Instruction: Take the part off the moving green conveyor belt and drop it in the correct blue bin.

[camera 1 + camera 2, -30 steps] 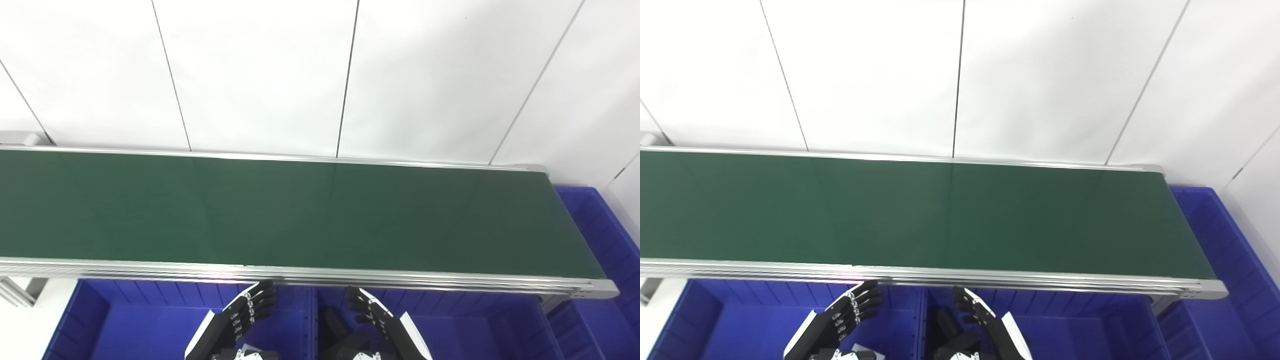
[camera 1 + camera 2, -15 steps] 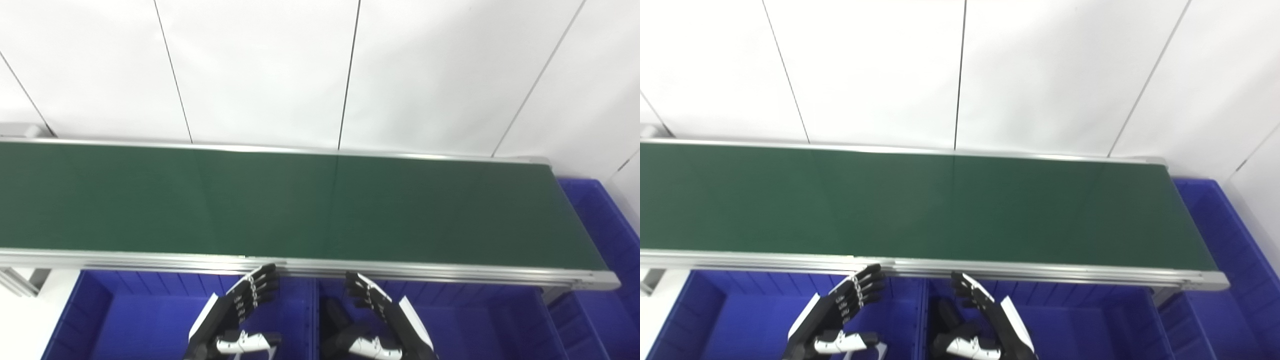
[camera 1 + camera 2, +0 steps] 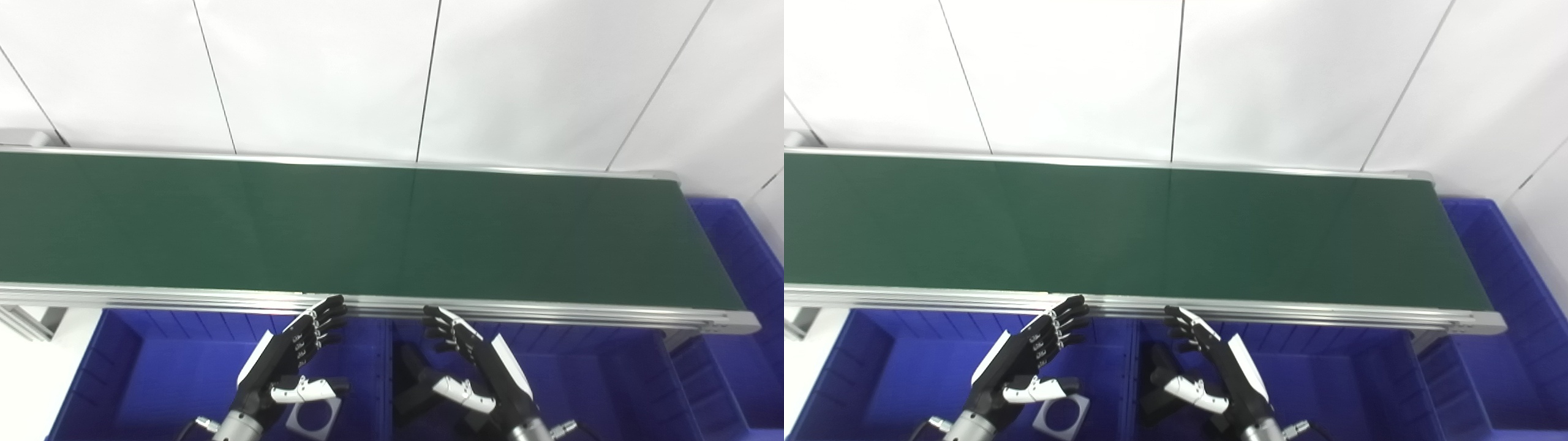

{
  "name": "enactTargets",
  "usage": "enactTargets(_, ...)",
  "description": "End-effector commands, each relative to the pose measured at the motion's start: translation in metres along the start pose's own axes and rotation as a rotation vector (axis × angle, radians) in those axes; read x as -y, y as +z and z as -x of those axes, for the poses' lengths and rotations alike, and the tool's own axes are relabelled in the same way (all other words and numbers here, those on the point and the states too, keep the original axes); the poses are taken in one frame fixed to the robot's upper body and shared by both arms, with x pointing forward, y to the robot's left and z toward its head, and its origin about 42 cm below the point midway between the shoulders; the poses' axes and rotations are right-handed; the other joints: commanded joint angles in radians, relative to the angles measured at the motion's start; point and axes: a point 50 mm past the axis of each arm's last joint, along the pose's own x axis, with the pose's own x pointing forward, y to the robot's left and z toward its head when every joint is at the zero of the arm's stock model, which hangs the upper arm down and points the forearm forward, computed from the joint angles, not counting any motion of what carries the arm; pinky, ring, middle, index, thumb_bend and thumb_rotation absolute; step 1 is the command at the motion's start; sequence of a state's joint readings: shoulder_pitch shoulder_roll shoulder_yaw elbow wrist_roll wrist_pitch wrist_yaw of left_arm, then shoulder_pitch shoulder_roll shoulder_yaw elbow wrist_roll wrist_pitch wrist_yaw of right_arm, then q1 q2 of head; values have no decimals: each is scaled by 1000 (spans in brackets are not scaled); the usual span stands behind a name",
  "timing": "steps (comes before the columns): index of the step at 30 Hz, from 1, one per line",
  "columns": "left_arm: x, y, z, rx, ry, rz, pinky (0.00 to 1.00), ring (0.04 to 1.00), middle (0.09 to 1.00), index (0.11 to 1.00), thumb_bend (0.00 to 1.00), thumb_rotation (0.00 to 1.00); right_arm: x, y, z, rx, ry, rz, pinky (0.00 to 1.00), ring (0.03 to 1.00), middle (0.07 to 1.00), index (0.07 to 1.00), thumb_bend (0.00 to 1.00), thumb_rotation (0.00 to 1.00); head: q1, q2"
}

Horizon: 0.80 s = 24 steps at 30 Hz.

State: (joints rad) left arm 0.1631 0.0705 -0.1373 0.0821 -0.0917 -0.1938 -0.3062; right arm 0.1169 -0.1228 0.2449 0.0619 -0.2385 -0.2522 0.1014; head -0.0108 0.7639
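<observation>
The green conveyor belt (image 3: 367, 229) runs across the scene from the left edge to its end at the right, framed by silver aluminium rails (image 3: 429, 304) and backed by a white panelled wall (image 3: 318, 73). The belt's visible surface is bare green; no part rides on it in either view.

Below the near rail stand 2 blue bins side by side: the left blue bin (image 3: 153, 373) and the middle blue bin (image 3: 588, 380), parted by a shared wall between the hands. A further blue bin (image 3: 744, 245) sits at the belt's right end.

The left hand (image 3: 288, 361) hangs over the left blue bin, palm turned inward, fingers (image 3: 321, 321) stretched out and spread, their tips close to the near rail. It holds nothing. The right hand (image 3: 474, 367) mirrors it over the middle blue bin, fingers (image 3: 444, 324) likewise extended and apart, thumb angled inward, also empty. The 2 hands stand apart from each other on either side of the dividing wall.

On the floor of the left blue bin, just beneath the left hand's thumb, lies a white square part (image 3: 1061, 413) with a round hole in its middle. A dark shape (image 3: 1157, 383) lies in the middle blue bin under the right hand; what it is I cannot tell.
</observation>
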Motion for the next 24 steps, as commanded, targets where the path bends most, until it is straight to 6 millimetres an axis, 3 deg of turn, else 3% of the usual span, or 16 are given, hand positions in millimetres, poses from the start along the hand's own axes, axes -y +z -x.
enactTargets(1,-2,10,-4,51,1,-23,809,856,880,886,1000,332,3,8,-4,30,-9,0,711,791,826,868,671,672,2,0)
enactTargets(24,4,8,2,55,1,-5,827,849,868,867,1000,293,4,5,4,31,-4,-12,722,797,834,875,680,650,5,-29)
